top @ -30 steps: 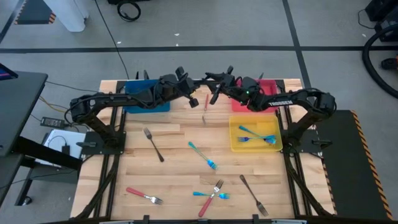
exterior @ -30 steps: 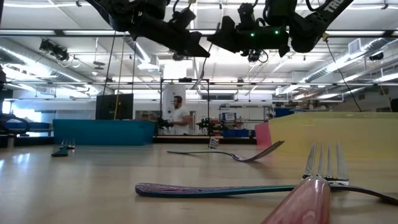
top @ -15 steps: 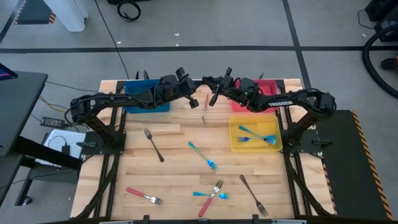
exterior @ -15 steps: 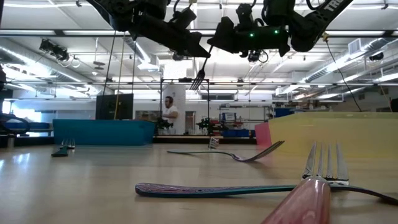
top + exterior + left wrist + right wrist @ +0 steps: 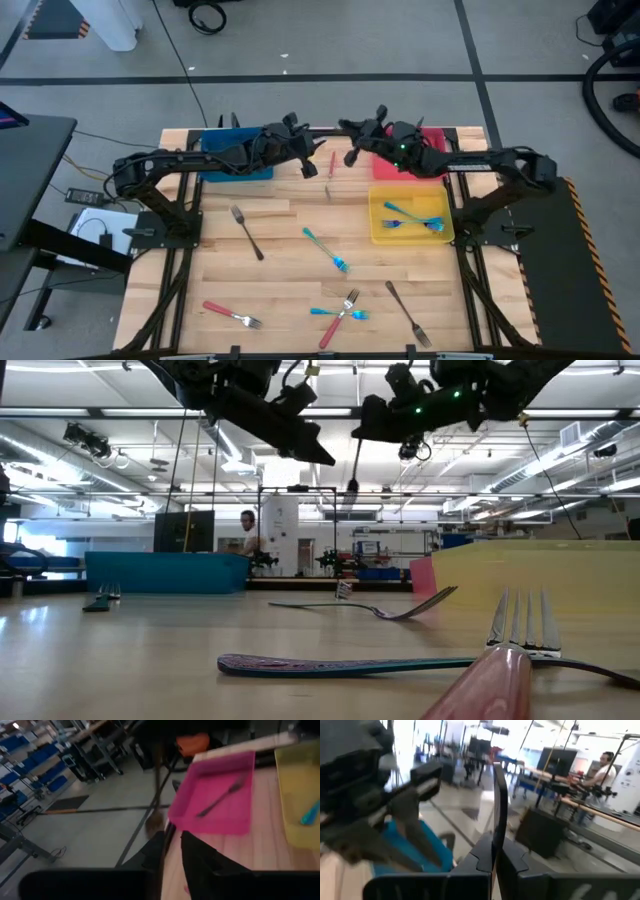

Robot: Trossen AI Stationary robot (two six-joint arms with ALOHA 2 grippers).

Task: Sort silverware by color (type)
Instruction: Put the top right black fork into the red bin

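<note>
Low view: hanging fork [image 5: 353, 460] (high's blur)

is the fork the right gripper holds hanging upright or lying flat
Upright: the thin fork hangs vertically from the right gripper, well above the wooden table.

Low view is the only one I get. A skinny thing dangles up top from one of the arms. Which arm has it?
Observer: The right gripper has it. Its wrist view shows the fork pinched upright between its fingers.
Operator: Is the other arm grabbing it too?
Observer: No. From above, the left gripper is just beside it, and its own view shows it open with nothing in it.
Operator: What's in the yellow box? I only see its side.
Observer: From above, the yellow tray holds light blue forks.
Operator: And the pink one?
Observer: The left wrist view shows one fork lying in the pink tray.
</note>
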